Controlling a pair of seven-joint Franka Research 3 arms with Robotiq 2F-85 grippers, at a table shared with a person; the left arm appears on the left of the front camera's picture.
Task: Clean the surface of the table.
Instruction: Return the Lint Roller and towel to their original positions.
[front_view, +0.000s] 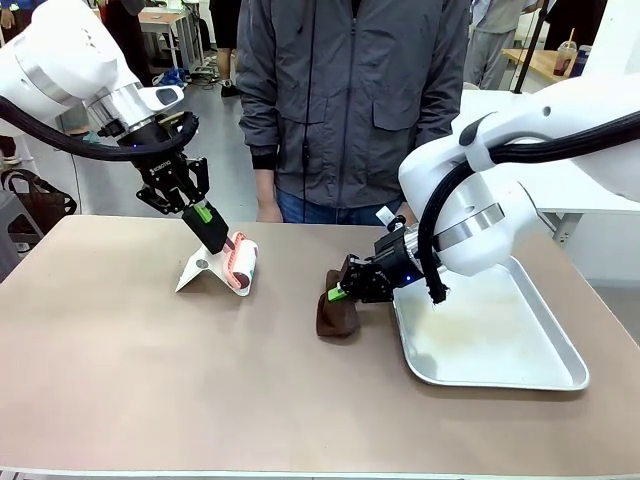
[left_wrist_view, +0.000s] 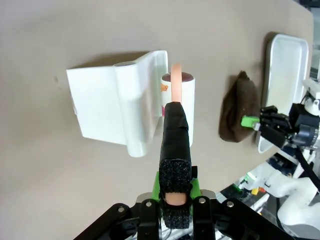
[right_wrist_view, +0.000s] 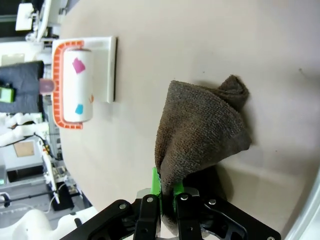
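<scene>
From my station, the person (front_view: 352, 105) across the table (front_view: 150, 380) was cut off at the front view's top edge, and the table's far edge hid most of the legs. My right arm's white body covered part of the far edge of the metal tray (front_view: 500, 340) and the person's hand behind it. In the right wrist view the brown cloth (right_wrist_view: 202, 132) swallowed the right gripper (right_wrist_view: 165, 192) tips, so I couldn't see the pads meeting. In the left wrist view the lint roller (left_wrist_view: 179, 100) sat partly behind its own handle and the white stand (left_wrist_view: 112, 107). The coloured marks on the roller were too small to read.
</scene>
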